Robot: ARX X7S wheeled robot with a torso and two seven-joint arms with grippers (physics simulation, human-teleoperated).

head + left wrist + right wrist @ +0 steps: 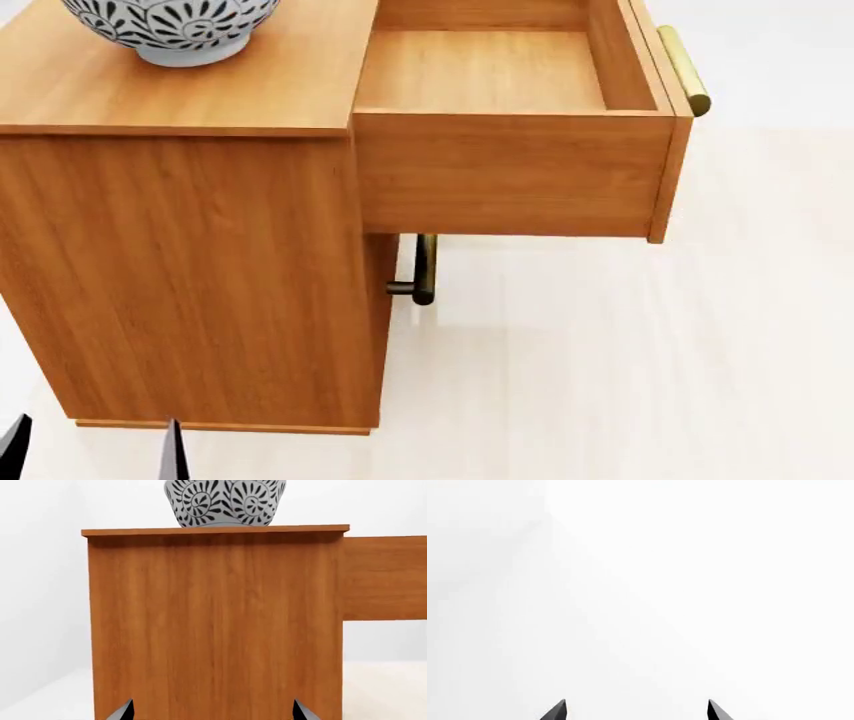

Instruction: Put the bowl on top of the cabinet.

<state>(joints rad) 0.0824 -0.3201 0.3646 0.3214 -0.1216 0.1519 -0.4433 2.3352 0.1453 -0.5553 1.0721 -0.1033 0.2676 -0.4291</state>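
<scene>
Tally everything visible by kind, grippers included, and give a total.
Bowl: 1
Cabinet: 1
Open drawer: 1
Brass bar handles: 2, on the drawer and lower front
Grippers: 2, left gripper, right gripper
Total: 7

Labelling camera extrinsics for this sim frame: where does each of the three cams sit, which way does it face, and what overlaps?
Head view: high, angled down at the cabinet, its open drawer and the bowl; left gripper tips at the lower edge.
Left wrist view: low, level, facing the cabinet's side, bowl on top; left gripper tips apart.
Right wrist view: faces blank white; only right gripper tips, apart.
Shared: head and left wrist both show bowl, cabinet, left gripper.
</scene>
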